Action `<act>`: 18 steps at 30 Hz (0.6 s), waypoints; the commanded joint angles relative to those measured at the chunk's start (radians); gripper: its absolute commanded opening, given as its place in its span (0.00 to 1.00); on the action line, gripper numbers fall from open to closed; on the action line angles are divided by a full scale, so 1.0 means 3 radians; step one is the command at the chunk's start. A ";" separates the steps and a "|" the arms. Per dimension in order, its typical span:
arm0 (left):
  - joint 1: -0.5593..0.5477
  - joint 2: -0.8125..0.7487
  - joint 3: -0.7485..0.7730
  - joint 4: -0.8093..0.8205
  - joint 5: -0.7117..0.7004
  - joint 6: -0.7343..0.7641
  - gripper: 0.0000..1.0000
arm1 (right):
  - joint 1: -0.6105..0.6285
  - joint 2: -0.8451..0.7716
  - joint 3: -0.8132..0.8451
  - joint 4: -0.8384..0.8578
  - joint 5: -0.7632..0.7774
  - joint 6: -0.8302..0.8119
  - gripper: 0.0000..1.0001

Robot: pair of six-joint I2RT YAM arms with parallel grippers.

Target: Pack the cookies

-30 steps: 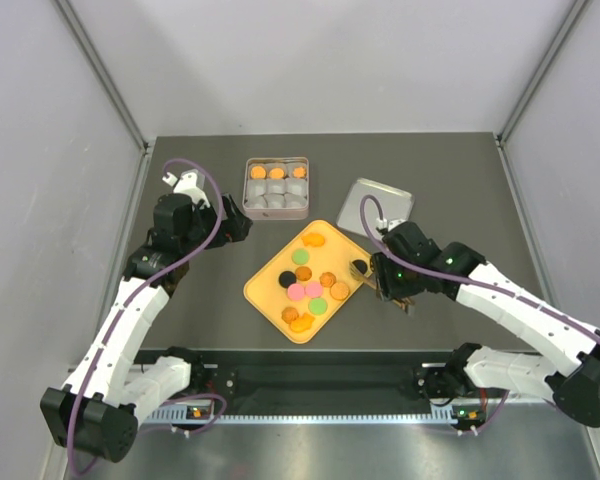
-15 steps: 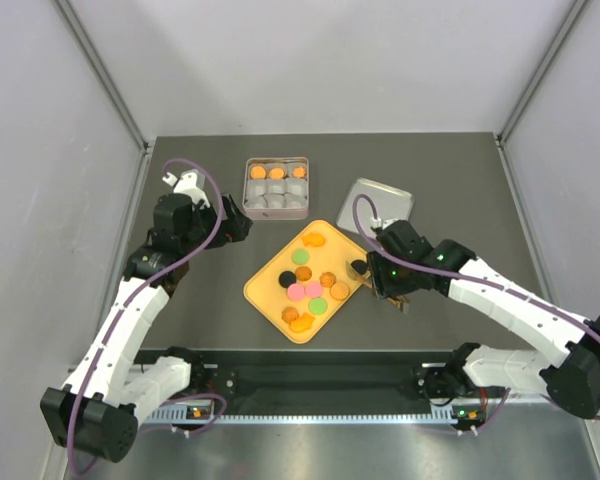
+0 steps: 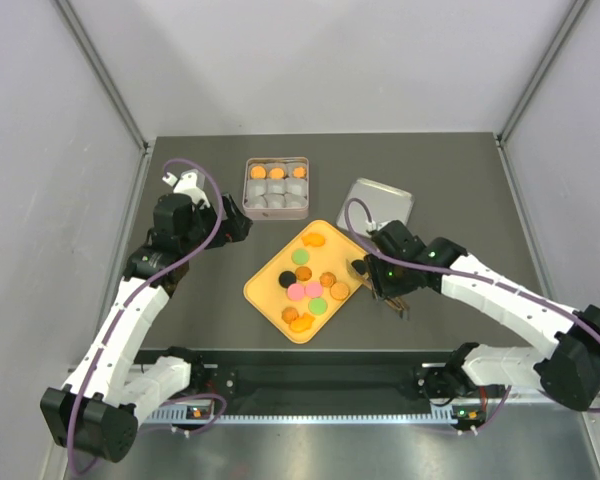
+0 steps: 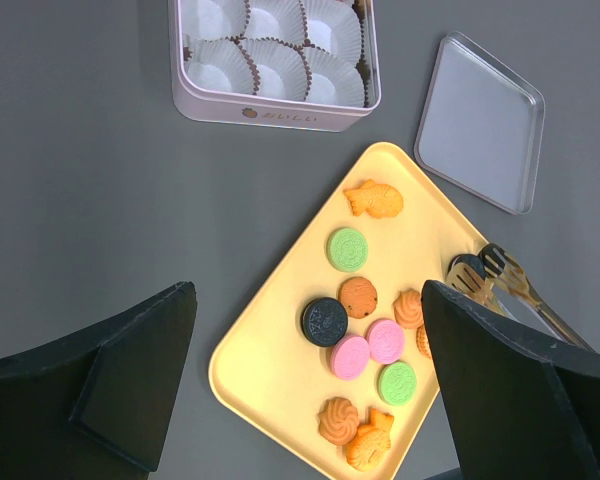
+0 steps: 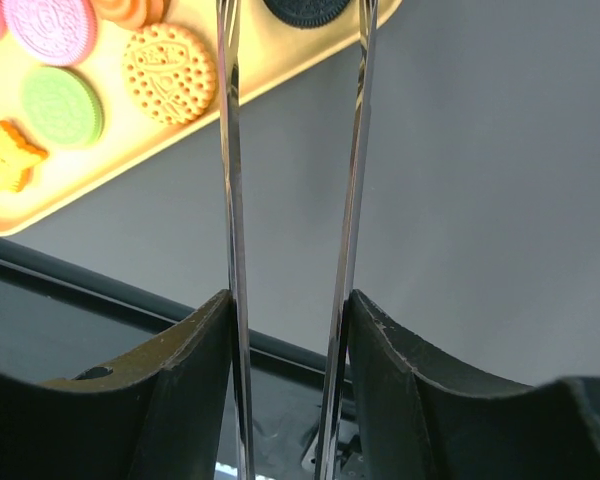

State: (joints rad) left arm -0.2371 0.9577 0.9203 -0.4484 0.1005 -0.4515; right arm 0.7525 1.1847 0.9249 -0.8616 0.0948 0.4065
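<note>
- Since a second ago, the right arm (image 3: 500, 295) has shifted slightly to the left in the overhead view, bringing the right gripper (image 3: 384, 282) closer to the right edge of the tray (image 3: 263, 296). The left arm (image 3: 130, 320), tray, tin and lid are where they were.
- Right gripper: its fingers are clamped at a middling width on a pair of metal tongs (image 5: 230, 200), one finger pressing against each blade.
- The tong tips reach the tray's right edge. A black cookie (image 5: 310, 8) lies between the two blades at the top of the right wrist view. I cannot tell whether it is pinched.
- Left gripper (image 3: 238, 226): the jaws are spread wide and hold nothing. It hangs over the table (image 3: 200, 300), left of centre in the overhead view, beside the tin and apart from it.
- Cookies (image 4: 347, 249): most of them lie loose on the yellow tray at the centre of the overhead view. There are round green, pink, black and orange ones, plus orange fish-shaped ones at the tray's upper and lower corners.
- Three more orange cookies sit in the back row of the tin (image 3: 276, 211) at upper centre.
- The tin's other compartments show only white paper cups (image 4: 270, 70).
- The lid (image 3: 377, 202) lies flat on the table to the right of the tin, just above the tray's upper right edge.
</note>
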 commanded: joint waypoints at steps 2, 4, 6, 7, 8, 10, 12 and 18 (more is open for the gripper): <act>0.0018 -0.0048 -0.0025 0.0140 0.0018 -0.0014 0.99 | 0.0018 0.0095 0.0235 -0.0053 -0.0025 -0.0112 0.47; 0.0018 -0.0058 -0.0025 0.0140 0.0018 -0.0009 0.99 | 0.0023 0.0152 0.0271 -0.0089 -0.0055 -0.0133 0.46; 0.0018 -0.0058 -0.0025 0.0140 0.0008 -0.0009 0.99 | 0.0023 0.0182 0.0322 -0.0135 -0.0101 -0.0163 0.46; 0.0018 -0.0063 -0.0025 0.0135 0.0008 -0.0009 0.99 | 0.0023 0.0193 0.0343 -0.0145 -0.0121 -0.0169 0.46; 0.0018 -0.0068 -0.0020 0.0135 0.0008 -0.0009 0.99 | 0.0023 0.0203 0.0383 -0.0160 -0.0127 -0.0179 0.46; 0.0018 -0.0068 -0.0020 0.0135 0.0007 -0.0009 0.99 | 0.0023 0.0229 0.0425 -0.0181 -0.0162 -0.0194 0.45; 0.0018 -0.0063 -0.0020 0.0140 0.0013 -0.0009 0.99 | 0.0023 0.0249 0.0486 -0.0216 -0.0178 -0.0199 0.45; 0.0018 -0.0058 -0.0020 0.0135 0.0033 -0.0009 0.99 | 0.0013 0.0315 0.0598 -0.0278 -0.0173 -0.0245 0.43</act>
State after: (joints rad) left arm -0.2371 0.9577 0.9199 -0.4484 0.1009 -0.4511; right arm 0.7525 1.2686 1.0401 -0.9260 0.0513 0.3519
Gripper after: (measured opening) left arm 0.991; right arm 0.438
